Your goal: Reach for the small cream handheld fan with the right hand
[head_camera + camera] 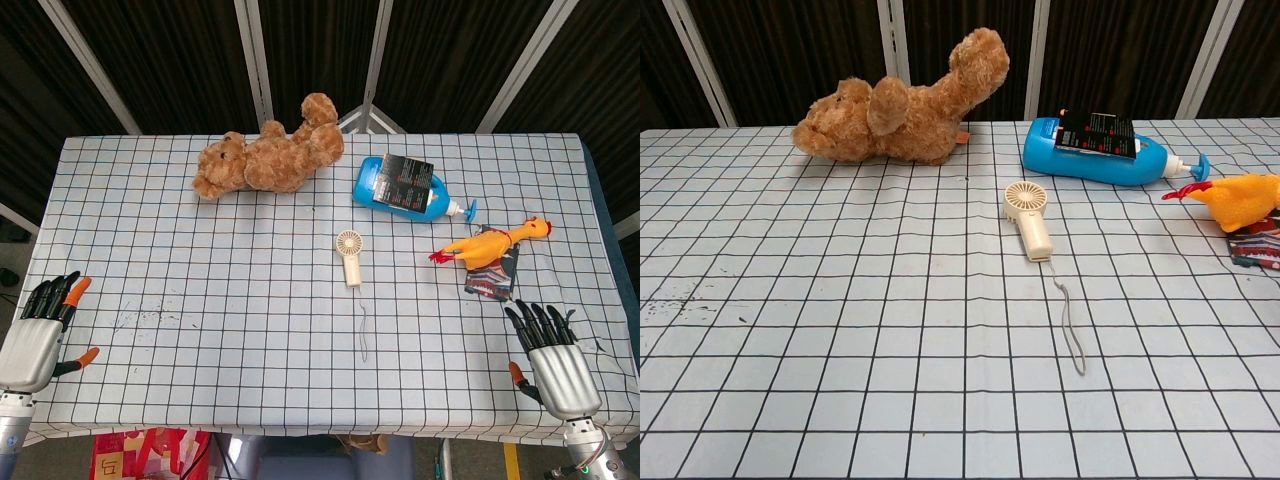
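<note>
At the near edge of the checked table (pixel 200 300) we see our right hand (pixel 553 362) hovering above the right corner, fingers extended and slightly apart, holding nothing. Our left hand (pixel 38 330) hovers above the opposite near corner, likewise empty with fingers spread. Further in, near the table's middle, lies the small cream handheld fan (pixel 349 256), head pointing away, its thin wrist cord (pixel 366 325) trailing toward us. To its right sits a yellow rubber chicken (pixel 492 242) on a patterned pouch (pixel 494 278). Beyond lie a blue bottle (pixel 405 187) and a brown teddy bear (pixel 270 157).
</note>
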`<state>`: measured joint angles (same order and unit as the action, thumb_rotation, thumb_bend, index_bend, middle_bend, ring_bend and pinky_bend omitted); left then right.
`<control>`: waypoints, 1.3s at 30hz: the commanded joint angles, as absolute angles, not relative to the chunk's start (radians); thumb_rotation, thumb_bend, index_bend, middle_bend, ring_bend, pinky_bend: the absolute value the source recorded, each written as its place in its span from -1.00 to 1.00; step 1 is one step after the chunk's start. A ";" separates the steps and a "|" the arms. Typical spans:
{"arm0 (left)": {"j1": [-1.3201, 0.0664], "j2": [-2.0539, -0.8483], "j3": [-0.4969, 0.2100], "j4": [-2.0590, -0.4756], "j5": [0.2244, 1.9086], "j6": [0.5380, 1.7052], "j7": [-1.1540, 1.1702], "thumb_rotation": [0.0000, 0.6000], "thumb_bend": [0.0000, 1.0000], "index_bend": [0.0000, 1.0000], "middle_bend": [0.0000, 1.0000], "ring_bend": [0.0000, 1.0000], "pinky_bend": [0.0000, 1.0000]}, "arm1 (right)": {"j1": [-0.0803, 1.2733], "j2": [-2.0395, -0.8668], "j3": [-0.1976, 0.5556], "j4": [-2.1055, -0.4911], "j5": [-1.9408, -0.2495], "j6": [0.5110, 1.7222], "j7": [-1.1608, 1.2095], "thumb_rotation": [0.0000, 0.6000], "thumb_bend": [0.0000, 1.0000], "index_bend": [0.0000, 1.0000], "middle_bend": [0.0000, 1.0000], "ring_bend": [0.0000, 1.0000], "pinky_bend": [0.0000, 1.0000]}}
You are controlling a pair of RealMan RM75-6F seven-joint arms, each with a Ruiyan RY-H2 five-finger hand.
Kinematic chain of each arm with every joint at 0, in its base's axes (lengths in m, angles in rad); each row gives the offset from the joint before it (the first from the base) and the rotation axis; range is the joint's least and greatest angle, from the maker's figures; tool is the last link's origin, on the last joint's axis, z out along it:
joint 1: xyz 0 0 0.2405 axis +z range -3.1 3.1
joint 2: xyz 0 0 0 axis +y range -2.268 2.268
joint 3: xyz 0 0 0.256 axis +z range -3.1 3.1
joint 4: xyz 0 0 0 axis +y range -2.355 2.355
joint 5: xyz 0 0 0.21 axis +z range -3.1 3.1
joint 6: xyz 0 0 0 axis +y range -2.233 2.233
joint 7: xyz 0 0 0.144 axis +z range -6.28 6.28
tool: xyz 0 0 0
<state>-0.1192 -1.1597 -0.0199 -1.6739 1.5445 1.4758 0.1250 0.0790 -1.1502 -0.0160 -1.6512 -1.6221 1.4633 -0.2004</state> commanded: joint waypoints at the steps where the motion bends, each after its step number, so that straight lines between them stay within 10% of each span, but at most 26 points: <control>1: -0.119 -1.160 -0.020 -1.673 1.544 1.475 0.125 1.00 -0.79 -1.00 -1.00 -1.00 -1.00 | 0.079 -1.151 -0.016 -1.650 -1.622 1.463 -0.201 1.00 -0.20 -1.00 -1.00 -1.00 -1.00; 18: -0.115 -1.155 -0.023 -1.680 1.539 1.484 0.112 1.00 -0.79 -1.00 -1.00 -1.00 -1.00 | 0.108 -1.158 -0.010 -1.667 -1.628 1.425 -0.176 1.00 -0.20 -1.00 -1.00 -0.99 -0.93; 21: -0.118 -1.155 -0.025 -1.680 1.540 1.479 0.110 1.00 -0.79 -1.00 -1.00 -1.00 -1.00 | 0.141 -1.165 0.007 -1.685 -1.613 1.379 -0.172 1.00 -0.20 -1.00 -0.86 -0.69 -0.43; 26: -0.126 -1.157 -0.034 -1.675 1.526 1.467 0.100 1.00 -0.79 -1.00 -1.00 -1.00 -1.00 | 0.226 -1.204 0.061 -1.713 -1.583 1.283 -0.210 1.00 -0.19 -1.00 0.10 0.30 0.36; 39: -0.137 -1.138 -0.043 -1.684 1.489 1.432 0.066 1.00 -0.79 -1.00 -1.00 -1.00 -1.00 | 0.498 -1.421 0.228 -1.686 -1.238 0.963 -0.435 1.00 0.42 -1.00 0.66 0.84 0.68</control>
